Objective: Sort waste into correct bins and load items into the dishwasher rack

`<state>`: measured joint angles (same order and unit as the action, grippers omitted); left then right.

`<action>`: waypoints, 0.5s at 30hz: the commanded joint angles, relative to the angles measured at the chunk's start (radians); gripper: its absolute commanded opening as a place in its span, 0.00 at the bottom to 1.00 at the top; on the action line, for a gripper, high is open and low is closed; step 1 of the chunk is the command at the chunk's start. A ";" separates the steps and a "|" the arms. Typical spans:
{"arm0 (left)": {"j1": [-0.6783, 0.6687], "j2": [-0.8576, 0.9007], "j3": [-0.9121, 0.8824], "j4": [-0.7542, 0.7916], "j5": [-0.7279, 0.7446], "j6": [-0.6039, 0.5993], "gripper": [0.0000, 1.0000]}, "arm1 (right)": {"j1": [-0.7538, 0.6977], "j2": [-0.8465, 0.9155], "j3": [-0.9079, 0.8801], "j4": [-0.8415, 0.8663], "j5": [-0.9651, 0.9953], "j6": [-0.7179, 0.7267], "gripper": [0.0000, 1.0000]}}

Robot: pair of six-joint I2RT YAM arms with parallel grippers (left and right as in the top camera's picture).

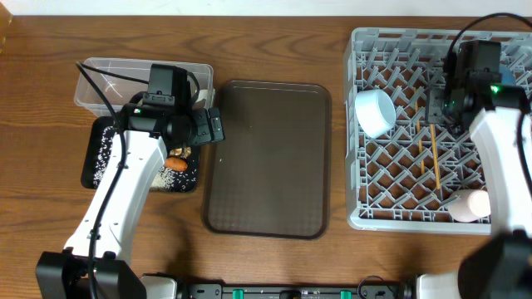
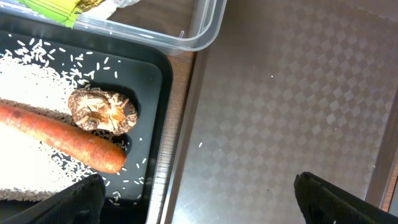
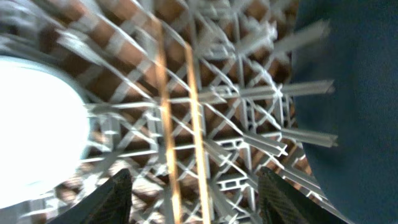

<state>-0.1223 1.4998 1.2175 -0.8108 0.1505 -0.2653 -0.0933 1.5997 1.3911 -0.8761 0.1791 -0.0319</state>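
Loading step, likely the letting go of the chopsticks: the right tool [image 3: 199, 190] hangs over the rack [image 1: 352, 166], fingers parted and gripping nothing. The chopsticks [image 3: 180, 124] lie flat on the lattice beneath it, between bowl [image 1: 374, 112] and cup [image 1: 470, 205]. The next move calls for a straight lift clear of the pegs. The left tool [image 2: 199, 202] is wide and empty beside the black tray [image 2: 155, 93], which holds the carrot [image 2: 62, 137]. No writing can be read
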 commanded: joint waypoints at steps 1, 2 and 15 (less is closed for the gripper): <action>0.003 -0.017 0.004 -0.004 -0.005 0.001 0.98 | 0.056 -0.171 0.014 -0.013 -0.059 0.047 0.63; 0.003 -0.017 0.004 -0.004 -0.005 0.001 0.98 | 0.072 -0.214 0.014 -0.018 -0.108 0.046 0.65; 0.003 -0.017 0.004 -0.004 -0.005 0.001 0.98 | 0.225 -0.602 0.014 -0.082 -0.568 0.045 0.99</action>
<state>-0.1223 1.4998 1.2175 -0.8108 0.1509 -0.2653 0.1184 1.0370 1.3945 -0.9260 -0.2958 -0.0002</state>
